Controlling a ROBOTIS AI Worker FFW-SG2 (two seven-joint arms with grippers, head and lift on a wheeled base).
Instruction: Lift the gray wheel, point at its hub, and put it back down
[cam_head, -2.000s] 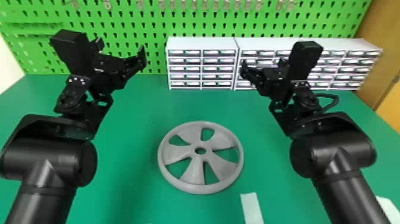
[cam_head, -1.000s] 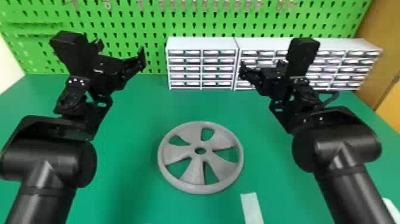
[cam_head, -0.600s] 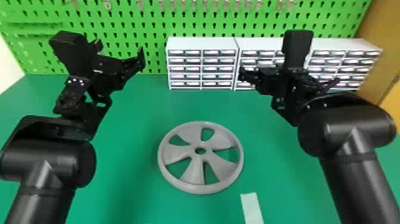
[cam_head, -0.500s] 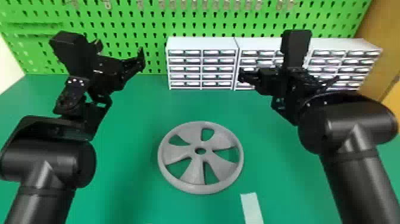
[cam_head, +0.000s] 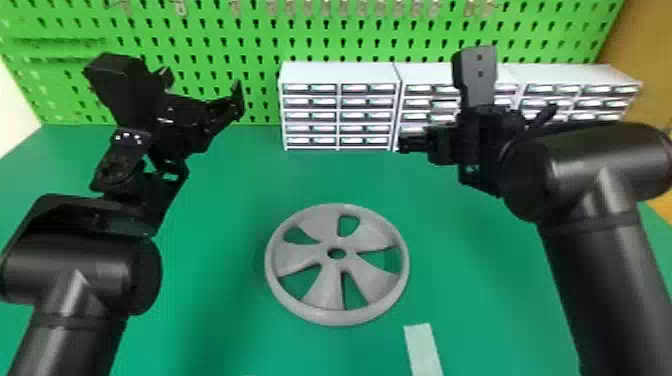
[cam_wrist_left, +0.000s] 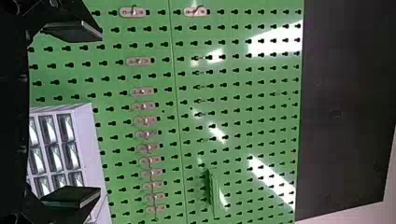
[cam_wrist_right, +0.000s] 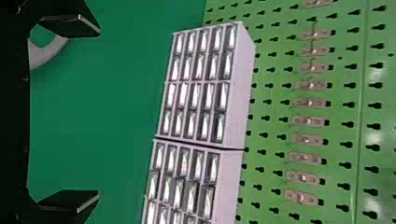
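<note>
Both sets of jaws are released: the left gripper (cam_wrist_left: 100, 114) has its two fingers spread wide with nothing between them, and the right gripper (cam_wrist_right: 99, 113) is parted just as wide and just as empty. Each is held up over the far part of the table (cam_head: 240, 185), the left one in front of the pegboard (cam_head: 200, 32), the right one before the drawers (cam_head: 340, 74), angled inward. Nearer the robot, between the two arms and well apart from both grippers, the wheel (cam_head: 325, 290) lies flat on the table, its hub (cam_head: 351, 254) facing up and uncovered. A strip of tape (cam_head: 422, 345) sits on the table just beside it, on the robot's right and closer in. As things lie, no lift or pointing is under way; this looks like the approach ahead of the grasp, though a wheel lying flat could equally mean the job is finished. If the lift is still to come, the next move calls for lowering an open gripper to the rim, closing on it firmly, and leaving the other arm room to point at the hub. A grip at one edge could let the wheel tip or swing.
</note>
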